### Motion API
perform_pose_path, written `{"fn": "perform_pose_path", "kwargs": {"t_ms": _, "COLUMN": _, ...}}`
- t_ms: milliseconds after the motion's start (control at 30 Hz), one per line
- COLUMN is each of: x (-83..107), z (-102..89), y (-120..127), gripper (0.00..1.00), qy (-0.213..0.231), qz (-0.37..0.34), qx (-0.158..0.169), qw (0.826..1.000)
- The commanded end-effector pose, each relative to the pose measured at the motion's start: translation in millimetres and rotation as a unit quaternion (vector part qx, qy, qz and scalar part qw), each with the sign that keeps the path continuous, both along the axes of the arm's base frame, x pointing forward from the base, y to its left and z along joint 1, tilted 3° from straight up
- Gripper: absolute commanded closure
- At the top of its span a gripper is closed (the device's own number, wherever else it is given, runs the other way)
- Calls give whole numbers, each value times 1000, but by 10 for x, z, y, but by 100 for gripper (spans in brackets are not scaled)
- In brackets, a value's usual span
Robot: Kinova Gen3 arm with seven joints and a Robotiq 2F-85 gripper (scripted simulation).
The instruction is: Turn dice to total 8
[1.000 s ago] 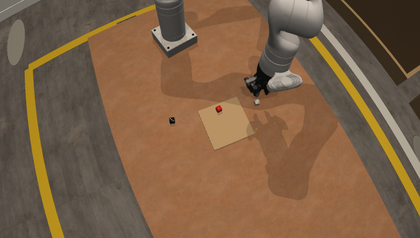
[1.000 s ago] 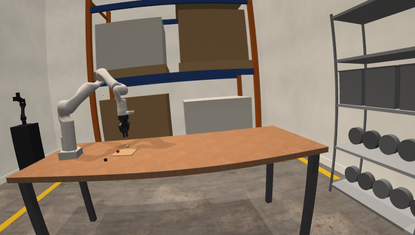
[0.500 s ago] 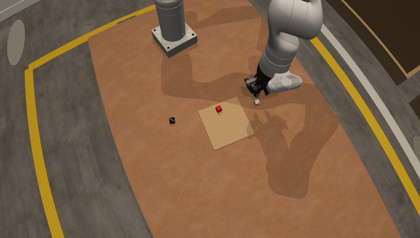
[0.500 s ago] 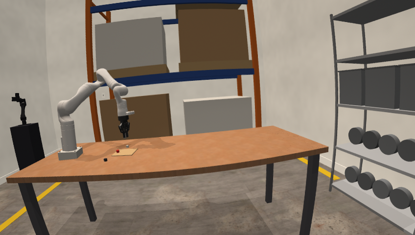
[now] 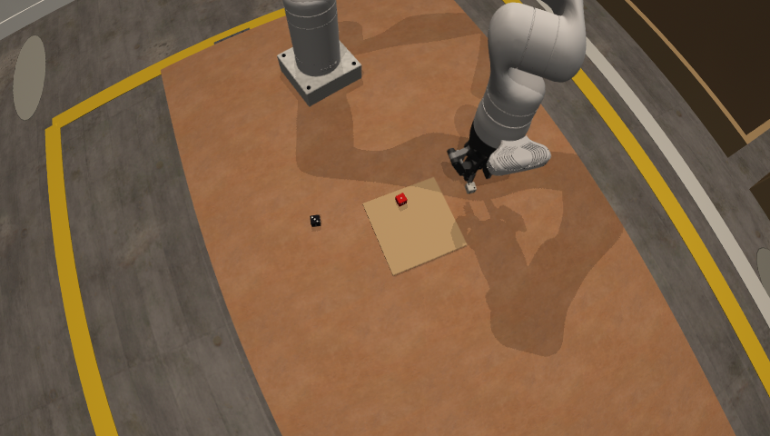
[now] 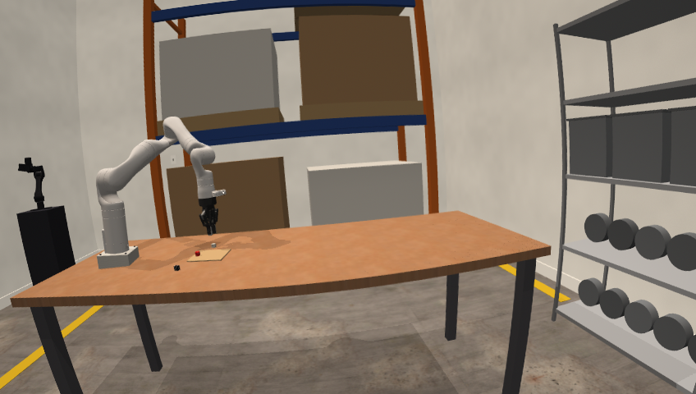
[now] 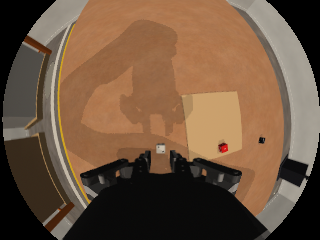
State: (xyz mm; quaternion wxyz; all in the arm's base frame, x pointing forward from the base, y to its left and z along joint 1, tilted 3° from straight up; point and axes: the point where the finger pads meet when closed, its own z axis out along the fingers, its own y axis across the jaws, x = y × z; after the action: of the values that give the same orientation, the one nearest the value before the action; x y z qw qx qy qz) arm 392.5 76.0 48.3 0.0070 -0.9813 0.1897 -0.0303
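Above the table (image 5: 334,334), the gripper (image 5: 470,172) hangs over the white die (image 5: 470,187), fingers partly apart, gripping nothing. That die sits just off the mat (image 5: 421,242), the red die (image 5: 400,199) on it, the black die (image 5: 315,220) well apart. Dice are cubes, no long axis. A skewed descent could knock the white die away

No words, labels, brands or signs legible in any view. Only markings: pips on the dice, too small to count. Black die (image 5: 315,220) shows white pips on top; red die (image 5: 400,198), at its 3 o'clock, one pale spot; white die (image 5: 470,186) unreadable
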Motion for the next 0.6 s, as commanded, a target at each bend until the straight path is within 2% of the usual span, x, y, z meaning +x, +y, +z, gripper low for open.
{"fn": "perform_pose_path", "kwargs": {"t_ms": 0, "x": -4, "z": -46, "y": -17, "gripper": 69, "qy": 1, "qz": -1, "qx": -2, "qw": 1000}}
{"fn": "perform_pose_path", "kwargs": {"t_ms": 567, "x": 11, "z": -255, "y": -15, "gripper": 69, "qy": 1, "qz": -1, "qx": -2, "qw": 1000}}
